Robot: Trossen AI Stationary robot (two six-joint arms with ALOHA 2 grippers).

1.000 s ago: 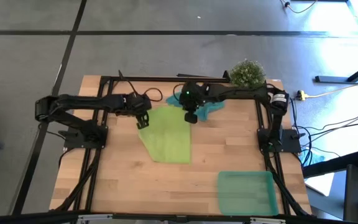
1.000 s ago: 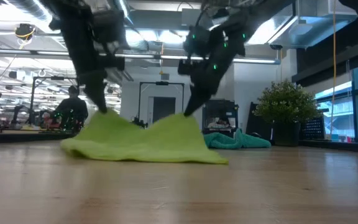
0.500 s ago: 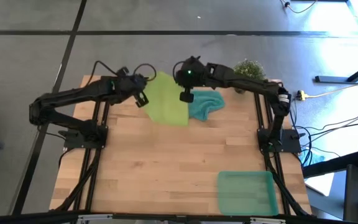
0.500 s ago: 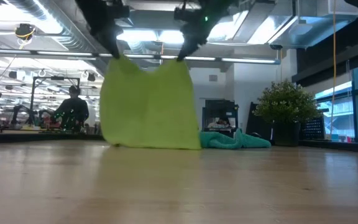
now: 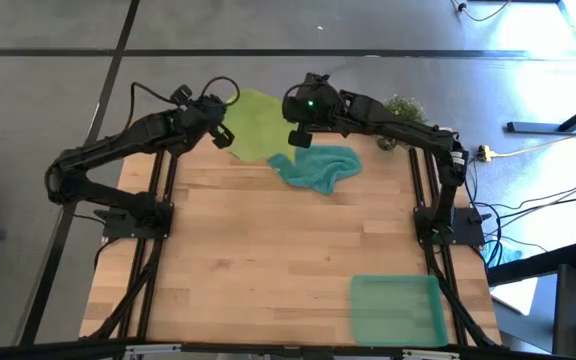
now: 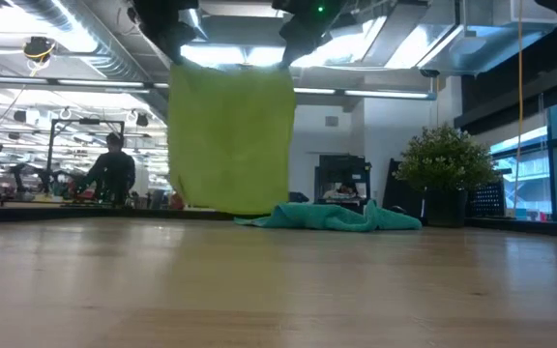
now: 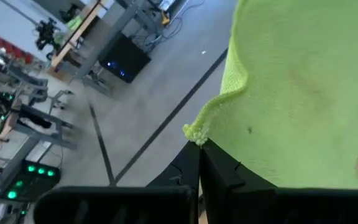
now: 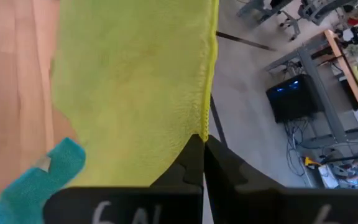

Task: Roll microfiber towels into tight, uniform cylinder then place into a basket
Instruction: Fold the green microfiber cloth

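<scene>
Lime towel [image 6: 231, 137] hangs flat, corners pinched by left gripper [image 5: 219, 132] and right gripper [image 5: 299, 136], lifted higher than before, lower edge still at teal towel [image 5: 317, 166].

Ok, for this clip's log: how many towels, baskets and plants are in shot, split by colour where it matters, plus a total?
Lime green towel: 1, hanging between the left gripper and right gripper
Teal towel: 1, crumpled on the table
Green basket: 1
Small bushy plant: 1
Total: 4
</scene>
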